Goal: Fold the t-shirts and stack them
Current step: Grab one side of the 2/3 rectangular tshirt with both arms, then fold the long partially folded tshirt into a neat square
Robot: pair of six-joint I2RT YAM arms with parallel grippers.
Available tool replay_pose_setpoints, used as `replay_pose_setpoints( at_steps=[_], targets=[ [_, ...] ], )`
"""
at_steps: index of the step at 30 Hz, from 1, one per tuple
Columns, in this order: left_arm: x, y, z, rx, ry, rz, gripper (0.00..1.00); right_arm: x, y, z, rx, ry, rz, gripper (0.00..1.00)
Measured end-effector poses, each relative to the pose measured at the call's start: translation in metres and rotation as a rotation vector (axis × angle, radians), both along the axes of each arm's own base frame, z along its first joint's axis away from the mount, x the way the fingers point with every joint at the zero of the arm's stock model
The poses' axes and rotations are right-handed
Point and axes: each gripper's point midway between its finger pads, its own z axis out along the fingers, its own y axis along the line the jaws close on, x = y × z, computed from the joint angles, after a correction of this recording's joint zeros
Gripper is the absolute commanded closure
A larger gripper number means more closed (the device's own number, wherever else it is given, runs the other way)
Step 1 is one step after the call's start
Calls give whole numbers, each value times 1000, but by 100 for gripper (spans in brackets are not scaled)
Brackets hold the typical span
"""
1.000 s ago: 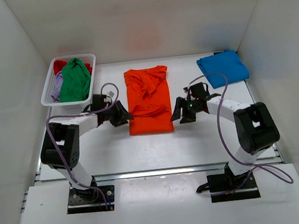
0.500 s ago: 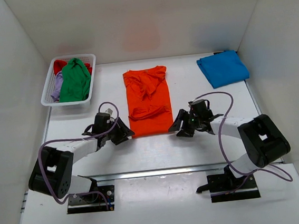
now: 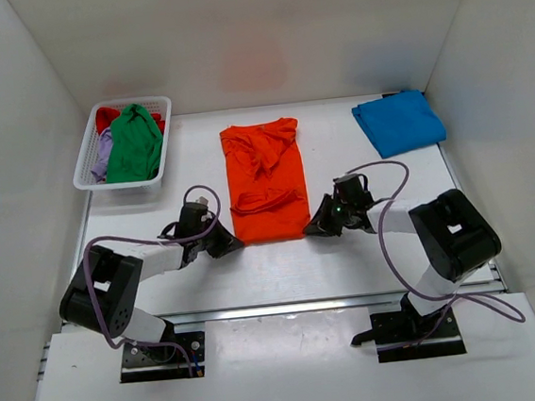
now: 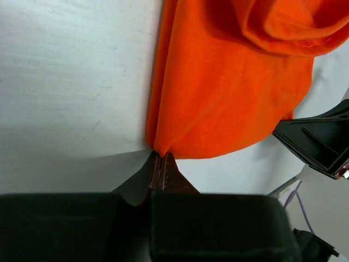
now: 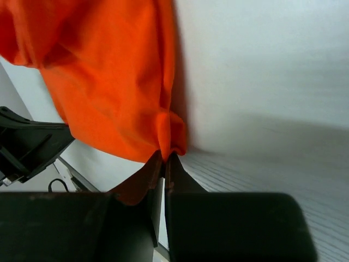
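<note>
Nearest you, your left gripper (image 3: 226,243) sits low on the table (image 3: 284,270) at the near left corner of the orange t-shirt (image 3: 265,177). Its wrist view shows the jaws pressed together with that corner of the hem pinched between the tips. Your right gripper (image 3: 316,228) mirrors it at the near right corner, jaws likewise closed on a small bunch of orange cloth. Between the 2 grips the hem lies on the table, not lifted. Beyond them, the orange t-shirt stretches away from you in the middle of the table as a long narrow strip, so I judge that its sides and sleeves are already folded in. The loose folds across its middle and near the collar look rumpled rather than crisp. What seems due now is the lengthwise fold, carrying the near hem over toward the collar end, and both corners need to travel level or the strip will skew. Farther back on the right, the blue t-shirt (image 3: 398,122) lies folded and well apart from the orange one; I read it as 1 finished piece and the base of the stack. At the far left, the basket (image 3: 88,164) holds the green t-shirt (image 3: 134,142) on top, with the red t-shirt (image 3: 105,117) and the lilac t-shirt (image 3: 103,162) showing beside it, so at least 3 wait unfolded.
</note>
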Motion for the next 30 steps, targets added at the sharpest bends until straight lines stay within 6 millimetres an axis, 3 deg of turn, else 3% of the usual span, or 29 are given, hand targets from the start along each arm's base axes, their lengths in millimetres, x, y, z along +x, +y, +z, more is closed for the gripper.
replay_pose_setpoints(
  at_steps=[4, 8, 10, 12, 15, 19, 23, 30],
  targets=[
    [22, -2, 24, -3, -37, 1, 100, 18, 3, 21, -28, -57, 21, 99],
    [45, -8, 77, -36, -166, -9, 100, 25, 4, 59, -17, -153, 35, 100],
    [45, -9, 98, -53, -224, -20, 100, 22, 3, 76, -10, -193, 42, 100],
    [37, -9, 107, -62, -247, -35, 100, 17, 2, 87, -6, -222, 50, 100],
    [11, -6, 93, -61, -221, -64, 100, -5, 4, 82, -10, -219, 81, 100],
    [-41, 3, 54, -29, -106, -107, 100, -58, 1, 52, -38, -127, 141, 100],
    [-76, 13, 37, -29, -54, -131, 100, -98, -7, 31, -45, -44, 171, 100],
    [-94, 15, 33, -62, -31, -148, 100, -109, -8, 30, -15, -11, 174, 100]
  ],
)
